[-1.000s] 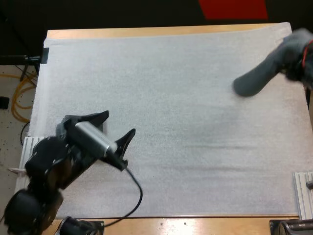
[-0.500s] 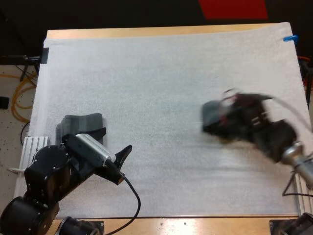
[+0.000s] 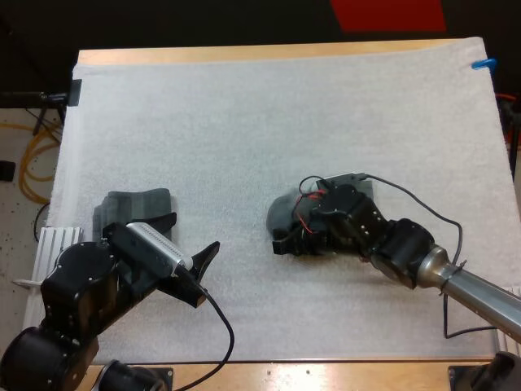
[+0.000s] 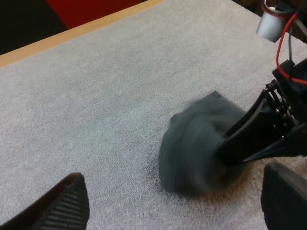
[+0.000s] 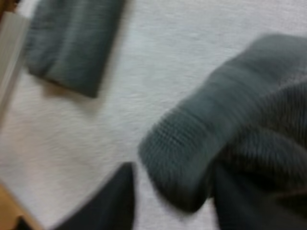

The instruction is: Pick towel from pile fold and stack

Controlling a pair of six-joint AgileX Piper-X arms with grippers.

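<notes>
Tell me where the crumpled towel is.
In the high view the towel is near the middle of the mat, slightly right of centre, gripped by the right gripper, well right of the stack.

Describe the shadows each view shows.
High view: the crumpled dark grey-green towel throws a dark shadow on the white mat at its near edge. Left wrist view: the same, beneath the towel. Right wrist view: a soft shadow edges the folded grey-green towel.
</notes>
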